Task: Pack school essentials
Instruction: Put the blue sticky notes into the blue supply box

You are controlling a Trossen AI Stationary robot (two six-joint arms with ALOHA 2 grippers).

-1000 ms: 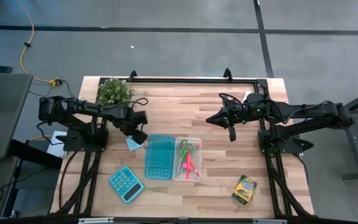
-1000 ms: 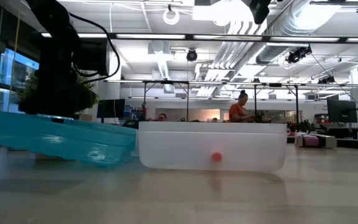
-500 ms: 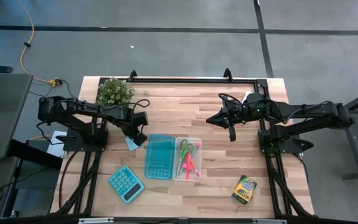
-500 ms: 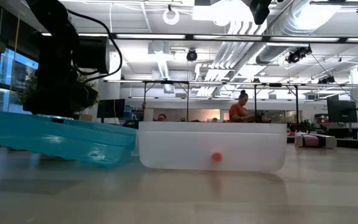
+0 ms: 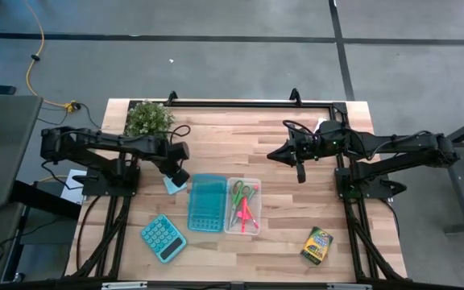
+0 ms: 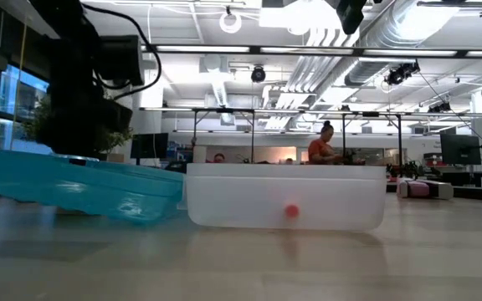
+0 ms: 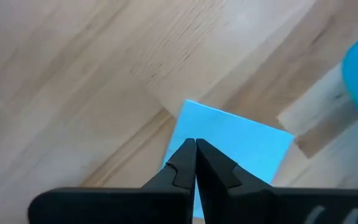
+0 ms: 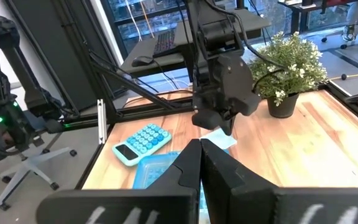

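Observation:
The light-blue note pad (image 5: 170, 186) lies flat on the table left of the teal lid (image 5: 206, 203). My left gripper (image 5: 180, 173) is shut and points down, with its tips (image 7: 195, 143) over the pad (image 7: 235, 149). The clear box (image 5: 258, 201) holds the green-handled scissors (image 5: 242, 192) and the pink marker (image 5: 245, 216). A small pink thing (image 6: 291, 211) shows through the box wall. The crayon box (image 5: 317, 245) lies near the front right. My right gripper (image 5: 274, 154) is shut and empty, in the air over the far middle of the table. My left gripper's shut fingertips (image 7: 185, 155) stand over the note pad's far part (image 7: 204, 121), coming from above. I cannot tell whether they touch it. The pad lies flat on the table.
The teal calculator (image 5: 163, 238) lies at the front left. A potted plant (image 5: 149, 118) stands at the far left. The teal lid (image 6: 82, 188) sits tilted beside the clear box (image 6: 284, 196). Bare wood shows between the box and the crayon box.
My left gripper has risen a little over the note pad, and its arm has drawn back toward the table's left edge. The pad has stayed where it was.

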